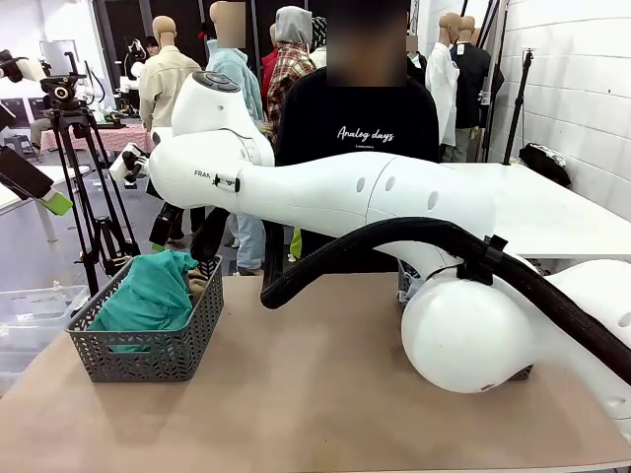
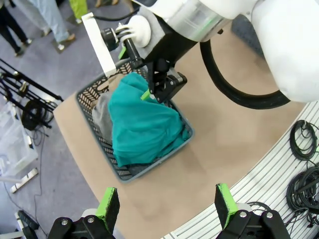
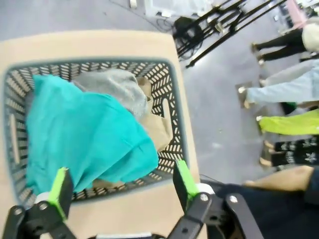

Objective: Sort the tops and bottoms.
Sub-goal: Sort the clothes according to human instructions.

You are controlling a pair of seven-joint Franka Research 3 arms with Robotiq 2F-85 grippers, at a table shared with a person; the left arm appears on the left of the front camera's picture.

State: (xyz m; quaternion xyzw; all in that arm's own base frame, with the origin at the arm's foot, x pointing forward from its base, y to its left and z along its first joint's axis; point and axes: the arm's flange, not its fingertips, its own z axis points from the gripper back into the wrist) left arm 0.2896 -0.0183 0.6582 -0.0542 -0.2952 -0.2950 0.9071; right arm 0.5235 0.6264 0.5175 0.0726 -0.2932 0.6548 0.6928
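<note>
tops [image 3: 89,139] fill the basket [image 3: 172,94] to its rim; right tool [image 3: 122,191] spread apart just above, left tool [image 2: 167,206] apart too.

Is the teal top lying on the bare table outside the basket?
No. In the right wrist view the teal top lies inside the dark grey basket, on top of the grey top and tan top.

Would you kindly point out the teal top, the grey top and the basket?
teal top [image 3: 84,132], right wrist view, middle of its cloth.
grey top [image 3: 117,87], right wrist view, its folded upper part.
basket [image 1: 148,357], front view, its near lattice wall.
</note>
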